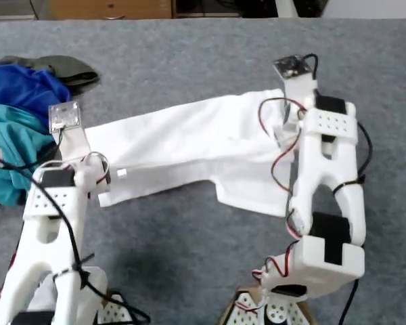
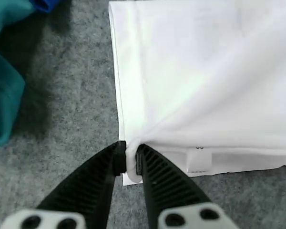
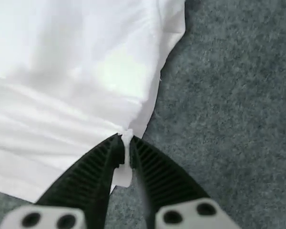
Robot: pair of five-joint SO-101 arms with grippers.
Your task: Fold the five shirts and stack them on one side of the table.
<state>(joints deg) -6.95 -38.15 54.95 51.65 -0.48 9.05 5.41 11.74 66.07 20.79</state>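
White shirt (image 1: 189, 142): being pinched at both ends, lying stretched across the table (image 1: 189, 264).
Left gripper (image 2: 128, 155): clenching only a thin hem fold, possibly slipping under pull.
Right gripper (image 3: 125, 142): biting a bare edge tip, risking the same.
Coloured pile (image 1: 13, 122): lying clear of the left hem.

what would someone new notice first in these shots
The white shirt, stretched across the middle of the grey table between the two arms. The left gripper and the right gripper are each shut on an edge of it. Beside the left arm lies a heap of blue and teal shirts.
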